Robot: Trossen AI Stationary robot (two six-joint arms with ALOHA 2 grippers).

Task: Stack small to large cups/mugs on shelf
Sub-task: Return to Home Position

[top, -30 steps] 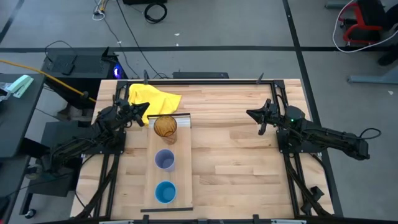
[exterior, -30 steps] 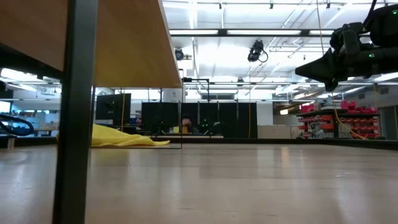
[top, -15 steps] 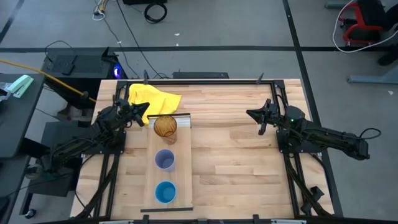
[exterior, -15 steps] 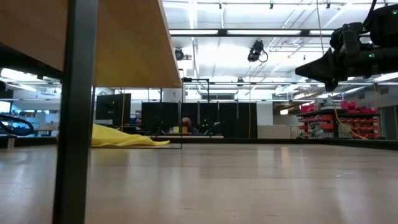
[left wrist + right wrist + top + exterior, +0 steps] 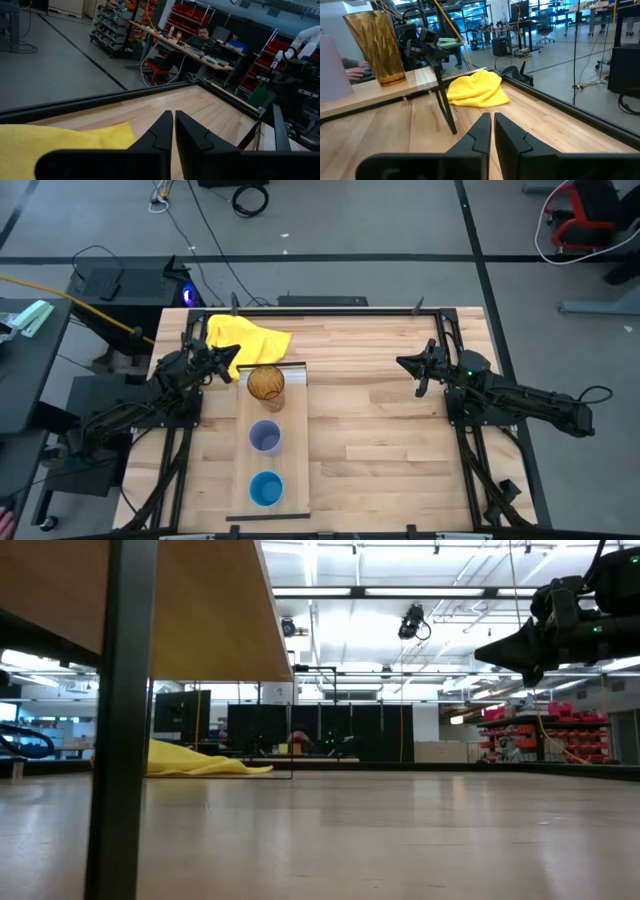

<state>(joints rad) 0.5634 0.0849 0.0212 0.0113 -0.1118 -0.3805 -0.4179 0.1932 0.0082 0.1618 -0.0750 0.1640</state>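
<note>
On the left half of the tabletop [image 5: 380, 430], the shelf [image 5: 295, 450] runs lengthwise from the front edge toward the back, raised on dark legs [image 5: 445, 107]. 3 cups stand on it in 1 row, mouths up and apart from each other. The amber cup [image 5: 266, 385] is at the far end, just beside the ridged white strip [image 5: 292, 370]. The lavender cup [image 5: 265, 437] is in the middle and the blue cup [image 5: 266, 488] is at the near end. A yellow cloth [image 5: 245, 338] lies crumpled on the tabletop behind the shelf's far end.

The left hand [image 5: 230, 372] hangs just beside the amber cup, on the cup's outer side, above the near edge of the cloth, and it touches neither. Its wrist view shows its 2 fingers [image 5: 162, 127] pressed together with nothing between them. The cloth shows below them and a person [image 5: 202, 36] sits at a bench in the room beyond.

The right hand [image 5: 404, 363] is on the other half of the tabletop, well apart from the shelf and all 3 cups, with bare wood between. The low view shows it held high above the tabletop [image 5: 482, 653]. It points toward the shelf. Its 2 fingers [image 5: 481, 127] are closed on each other and empty, with the amber cup [image 5: 376, 47] and the lavender cup [image 5: 332, 67] far ahead of them.
</note>
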